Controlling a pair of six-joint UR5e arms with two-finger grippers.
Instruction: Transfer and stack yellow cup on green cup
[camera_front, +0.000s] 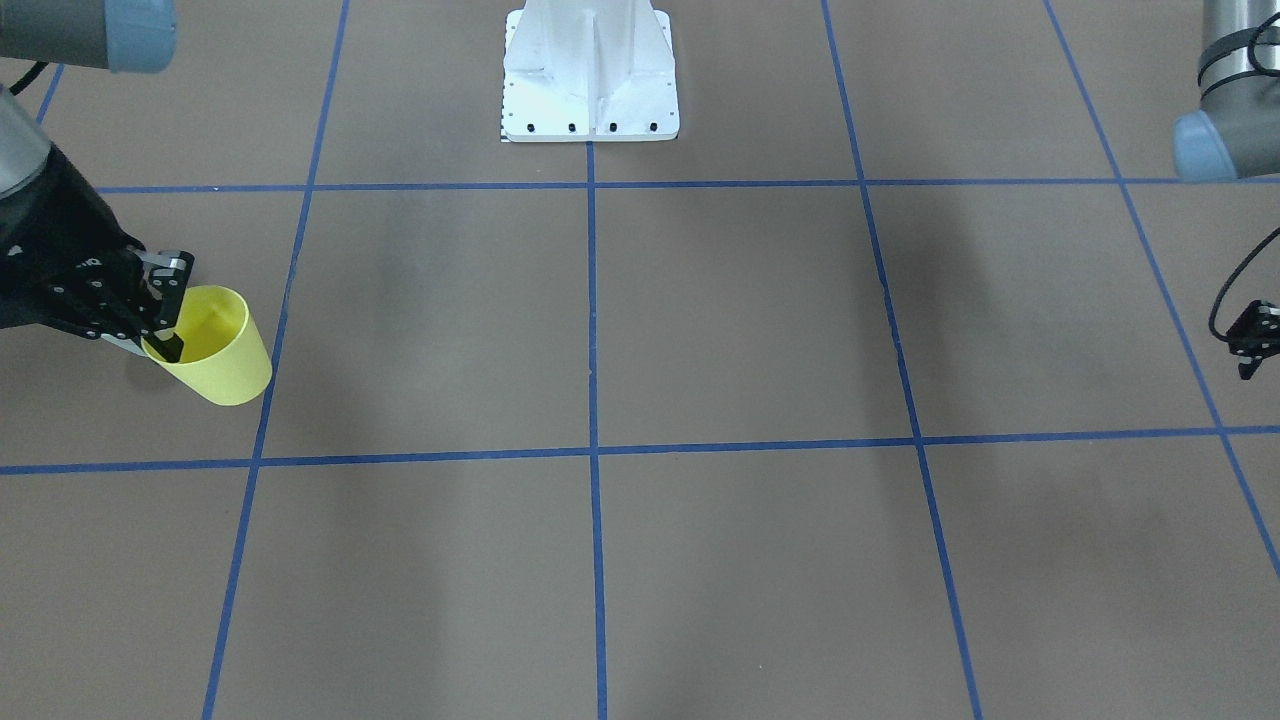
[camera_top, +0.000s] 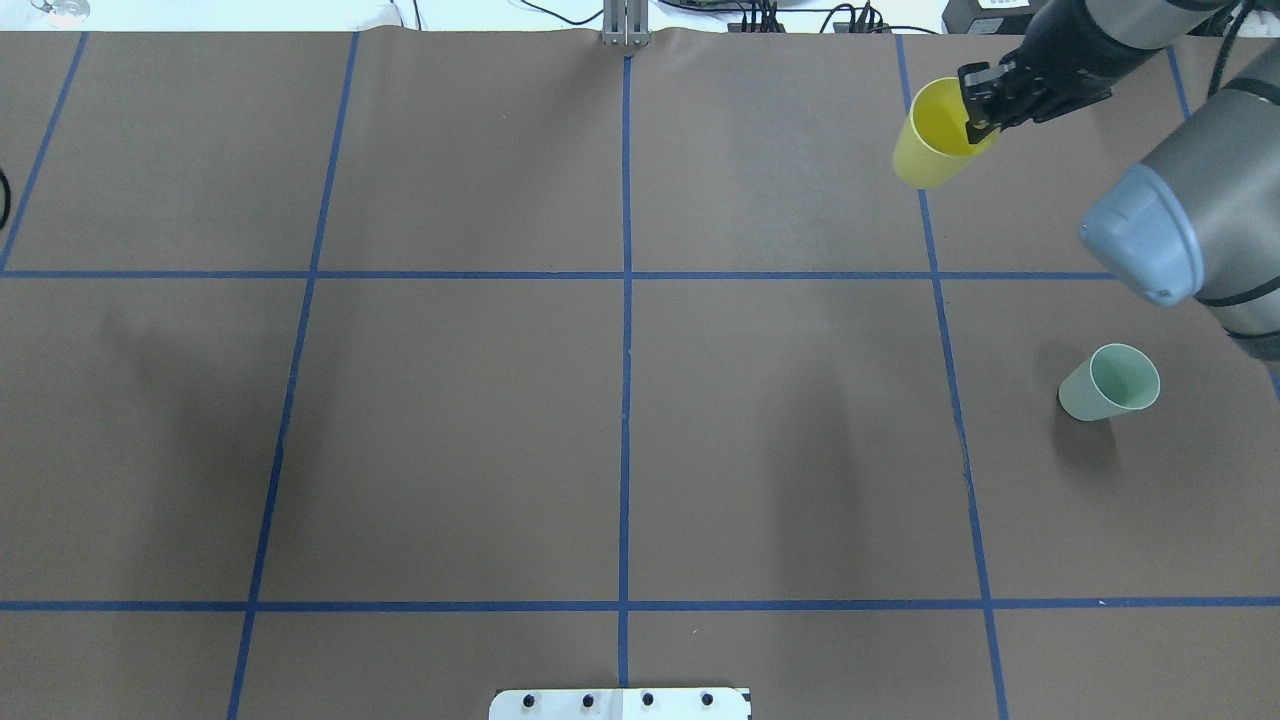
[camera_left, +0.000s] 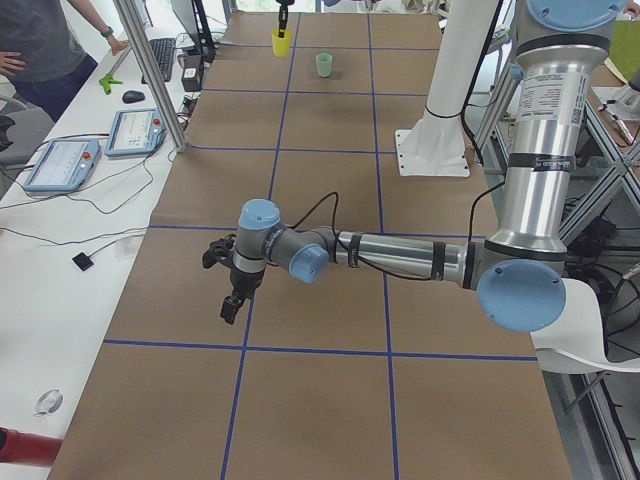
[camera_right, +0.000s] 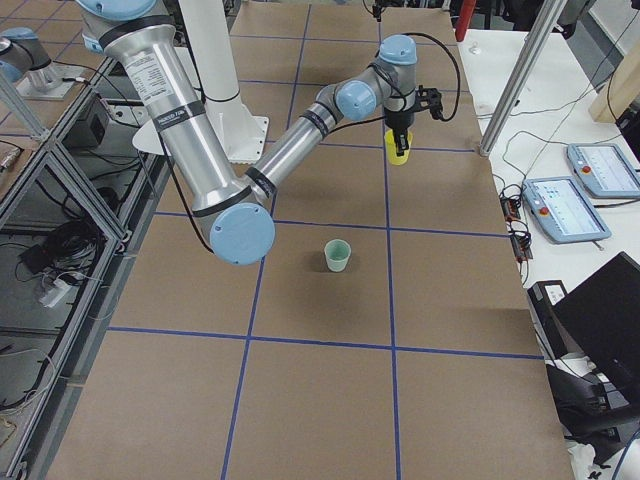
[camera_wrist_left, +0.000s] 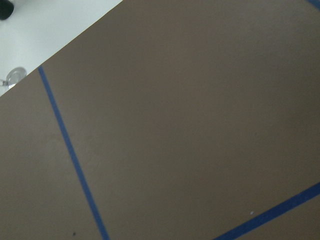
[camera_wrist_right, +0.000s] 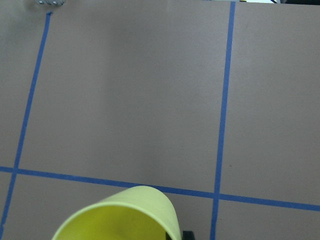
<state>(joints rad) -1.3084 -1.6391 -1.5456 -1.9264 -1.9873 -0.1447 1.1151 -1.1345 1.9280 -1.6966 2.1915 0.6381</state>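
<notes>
Right gripper (camera_top: 978, 128): pinching the rim of the yellow cup (camera_top: 925, 152), with one finger sitting inside the mouth and the other pressing on the outer wall.
Yellow cup: being held mouth up at the far right part of the table (camera_top: 450, 400).
Green cup (camera_top: 1108, 384): standing upright on the table, well apart from the yellow cup and nearer the robot.
Left gripper (camera_front: 1252, 345): hanging above the table's opposite side, pointing down; its opening cannot be told.
</notes>
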